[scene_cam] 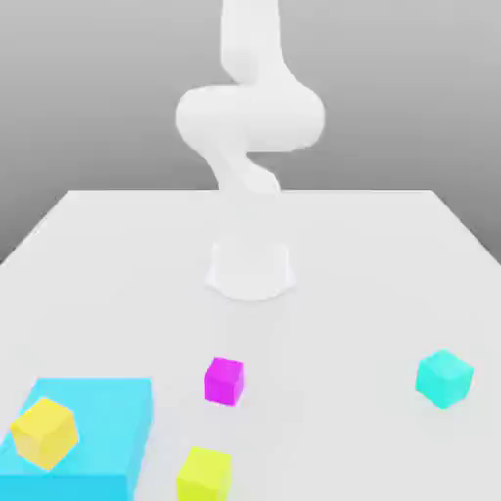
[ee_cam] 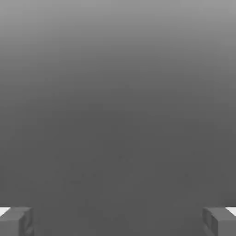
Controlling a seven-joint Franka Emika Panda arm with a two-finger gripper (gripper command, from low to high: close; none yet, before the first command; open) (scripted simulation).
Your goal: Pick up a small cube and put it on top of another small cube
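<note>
Arm: the white Panda arm [scene_cam: 250, 117] rises from its round base [scene_cam: 250, 268] at the middle of the exterior view and bends out of the top of the frame.
Gripper: the gripper [ee_cam: 118, 221] is released; in the hand view its two grey fingertips [ee_cam: 16, 221] stand far apart, with nothing between them, against a plain grey backdrop.
Lime cube: the small lime cube [scene_cam: 204, 474] sits on the white table [scene_cam: 372, 264] at the bottom centre of the exterior view, just below the magenta cube [scene_cam: 223, 381] and apart from it.
Turquoise cube: the small turquoise cube [scene_cam: 443, 378] rests on the table at the lower right of the exterior view, well apart from the lime cube.
Golden-yellow cube: the golden-yellow cube [scene_cam: 44, 432] lies on the flat cyan-blue block [scene_cam: 108, 421] in the lower left corner, turned slightly askew.
Magenta cube: lower middle, between the base and the lime cube.
</note>
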